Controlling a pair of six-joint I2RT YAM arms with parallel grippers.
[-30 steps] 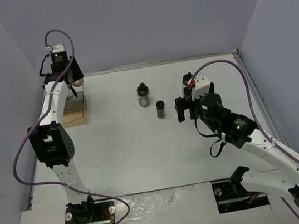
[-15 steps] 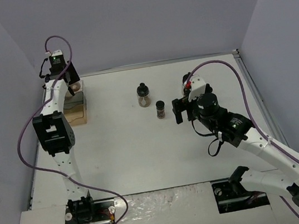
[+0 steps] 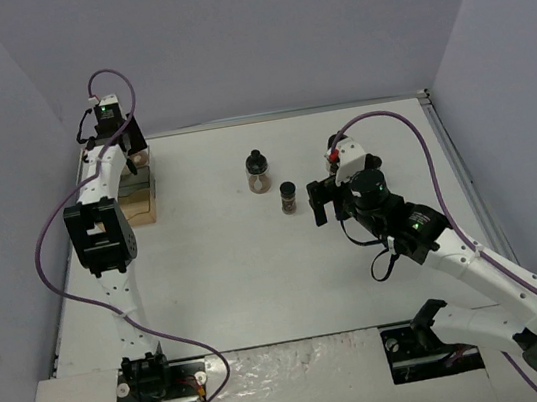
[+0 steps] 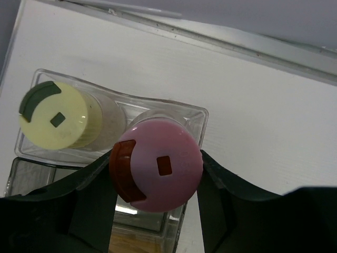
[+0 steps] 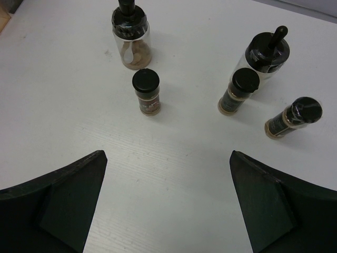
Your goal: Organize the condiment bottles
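In the left wrist view my left gripper [image 4: 156,169] is shut on the pink-capped jar [image 4: 158,166]. It holds the jar at the right compartment of the clear rack [image 4: 196,120]; whether the jar rests there I cannot tell. The yellow-capped jar [image 4: 55,117] stands in the compartment beside it. My right gripper [image 5: 167,158] is open and empty above the table. Ahead of it stand two knob-topped black-capped jars [image 5: 130,39] [image 5: 267,52] and three small black-capped jars [image 5: 146,90] [image 5: 239,90] [image 5: 294,117]. The top view shows my left gripper [image 3: 126,151] at the far left and my right gripper [image 3: 322,201] mid-table.
The wooden-and-clear rack [image 3: 137,202] sits at the far left of the table, close to the left wall. The table's raised back edge [image 4: 253,45] runs just behind it. Two jars [image 3: 258,170] [image 3: 288,196] stand left of my right gripper.
My left arm has swung and turned at the rack with the pink-capped jar still held. My right gripper has shifted slightly left, still open.
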